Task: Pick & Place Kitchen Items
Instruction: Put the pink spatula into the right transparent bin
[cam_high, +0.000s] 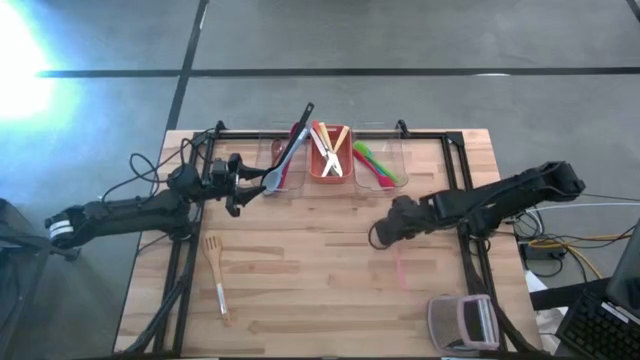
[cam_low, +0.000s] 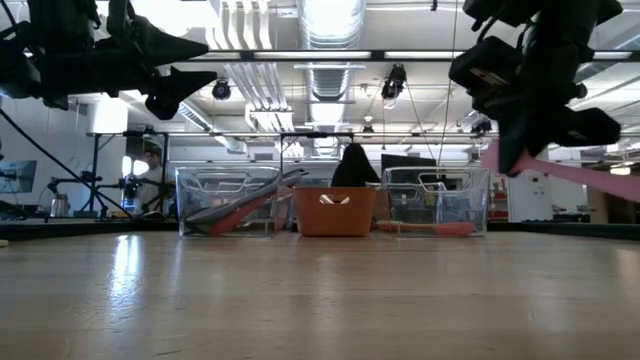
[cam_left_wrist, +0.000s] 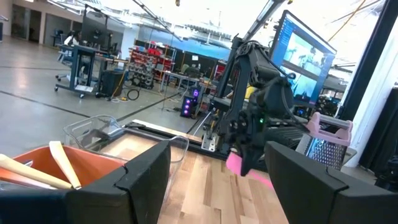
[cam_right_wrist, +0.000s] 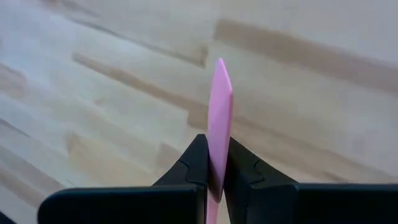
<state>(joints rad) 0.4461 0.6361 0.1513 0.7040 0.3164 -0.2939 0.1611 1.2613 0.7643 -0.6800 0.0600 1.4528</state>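
Right gripper (cam_right_wrist: 213, 163): pinching pink spoon (cam_right_wrist: 219, 118) by thin edge above table (cam_high: 300, 290).
Risk: spoon pivots, slips, misses bin (cam_high: 380, 165).
Left gripper (cam_high: 238, 183): spread, empty.

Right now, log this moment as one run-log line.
right gripper: shut on pink spoon, above table | left gripper: open, empty, by bins | wooden spatula: on table
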